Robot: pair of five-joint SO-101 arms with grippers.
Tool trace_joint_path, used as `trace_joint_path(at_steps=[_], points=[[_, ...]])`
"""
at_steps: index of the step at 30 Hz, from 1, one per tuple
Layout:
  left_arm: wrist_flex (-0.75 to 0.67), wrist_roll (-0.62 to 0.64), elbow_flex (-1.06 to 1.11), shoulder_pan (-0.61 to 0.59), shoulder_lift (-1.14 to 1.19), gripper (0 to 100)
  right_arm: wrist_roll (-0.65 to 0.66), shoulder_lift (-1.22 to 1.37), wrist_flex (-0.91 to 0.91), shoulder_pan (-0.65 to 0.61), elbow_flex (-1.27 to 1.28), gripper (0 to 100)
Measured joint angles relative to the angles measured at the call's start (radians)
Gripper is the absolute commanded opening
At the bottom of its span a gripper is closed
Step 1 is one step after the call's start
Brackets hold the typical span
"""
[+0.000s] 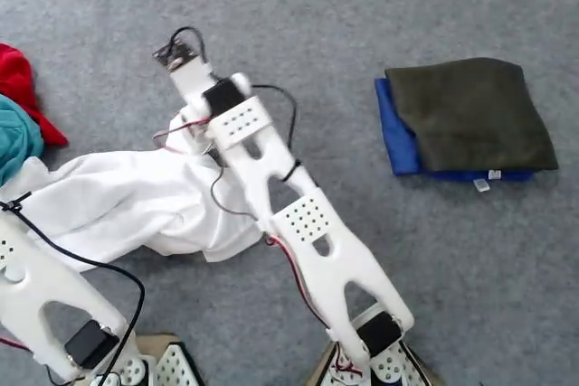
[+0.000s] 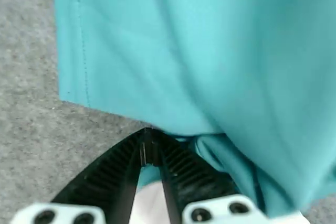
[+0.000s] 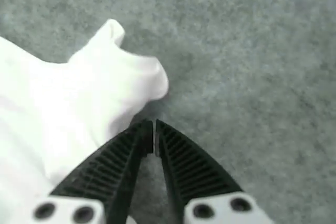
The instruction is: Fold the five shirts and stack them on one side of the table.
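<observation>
The white shirt [image 1: 136,201] is spread unfolded and rumpled near the left end of the table [image 1: 362,33]. Its long axis is laid from the near left corner toward the table's middle, and one rounded sleeve end is pointed toward the centre. The teal shirt [image 1: 14,137] and the red shirt [image 1: 18,79] are bunched at the left edge, the red one on the far side of the teal one. Toward the right edge a dark shirt [image 1: 470,115] is laid folded on a folded blue shirt [image 1: 395,137], whose edge is left showing along its left and near sides.

The right arm [image 1: 298,214] is stretched from the near edge diagonally toward the far left, its wrist bent down at the white shirt's far corner. The right gripper [image 3: 154,132] is clenched with nothing seen between its tips, just beside the sleeve end. The left arm [image 1: 45,296] is angled from the near left corner toward the left edge. The left gripper [image 2: 148,142] is closed, its tips met at the teal shirt's hem; whether cloth is pinched cannot be told.

The table is covered in grey felt-like fabric. Past the far edge, brown and white objects are glimpsed.
</observation>
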Motion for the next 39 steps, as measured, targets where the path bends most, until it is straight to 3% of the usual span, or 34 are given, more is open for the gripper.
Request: trace_joint_path(at_steps=[7, 12, 18, 22, 25, 29, 39], points=[[-0.015, 0.002, 0.0, 0.037, 0.048, 3, 0.002, -0.126, 0.041, 0.106, 0.114, 2.4], [-0.015, 0.003, 0.0, 0.046, 0.049, 3, 0.032, -0.397, 0.041, 0.089, 0.451, 3.8], [-0.023, 0.002, 0.0, 0.051, 0.049, 3, -0.003, -0.628, 0.018, 0.008, 0.964, 23.1], [-0.048, 0.002, 0.0, 0.052, 0.049, 3, -0.048, -0.667, 0.0, -0.025, 1.096, 30.6], [-0.051, 0.002, 0.0, 0.052, 0.049, 3, -0.054, -0.672, -0.002, -0.081, 1.111, 25.2], [-0.057, 0.002, 0.0, 0.052, 0.049, 3, -0.054, -0.675, -0.002, -0.175, 1.112, 4.0], [-0.08, 0.003, 0.0, 0.052, 0.049, 3, 0.025, -0.678, 0.031, -0.227, 1.198, 3.8]])
